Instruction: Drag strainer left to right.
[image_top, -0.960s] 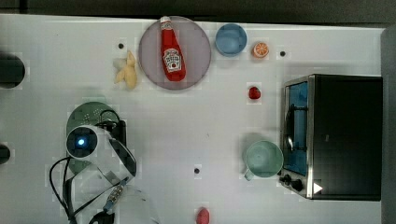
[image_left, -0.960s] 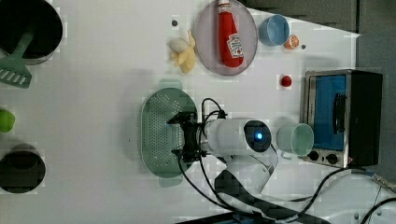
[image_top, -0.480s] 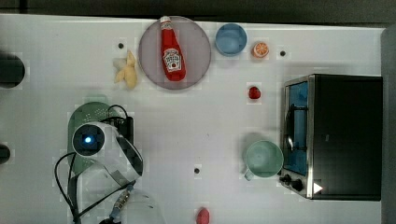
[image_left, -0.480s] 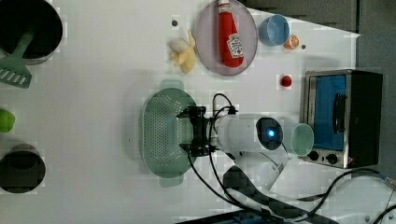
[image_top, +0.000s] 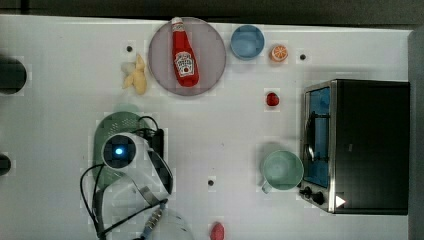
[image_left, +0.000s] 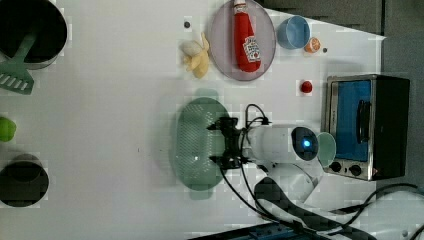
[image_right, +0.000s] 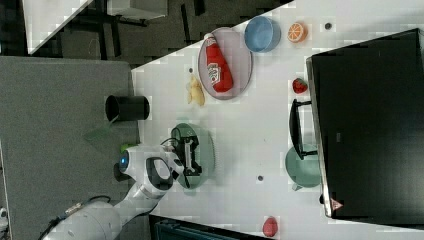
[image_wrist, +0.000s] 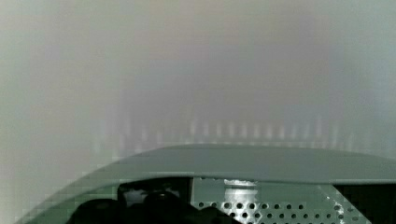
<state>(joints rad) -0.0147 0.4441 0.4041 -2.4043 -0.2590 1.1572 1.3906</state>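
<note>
The strainer (image_top: 122, 123) is a pale green rounded colander with a perforated bottom, lying on the white table at the top view's left, partly under my arm. The left view shows the strainer (image_left: 196, 142) more fully, with my gripper (image_left: 223, 143) open at its right rim, fingers spread along that rim and nothing clamped between them. In the right view the gripper (image_right: 189, 155) sits low over the strainer (image_right: 205, 150). The wrist view has the strainer's rim (image_wrist: 243, 163) close up, with holes beneath it.
A mint-green mug (image_top: 282, 170) stands beside a toaster oven (image_top: 367, 145) at the top view's right. At the back are a plate (image_top: 210, 55) with a ketchup bottle (image_top: 183, 55), a blue bowl (image_top: 247, 42), an orange (image_top: 279, 53), a banana (image_top: 136, 76) and a strawberry (image_top: 272, 99).
My arm and open gripper have moved toward the top view's right, and the strainer has slid the same way with them.
</note>
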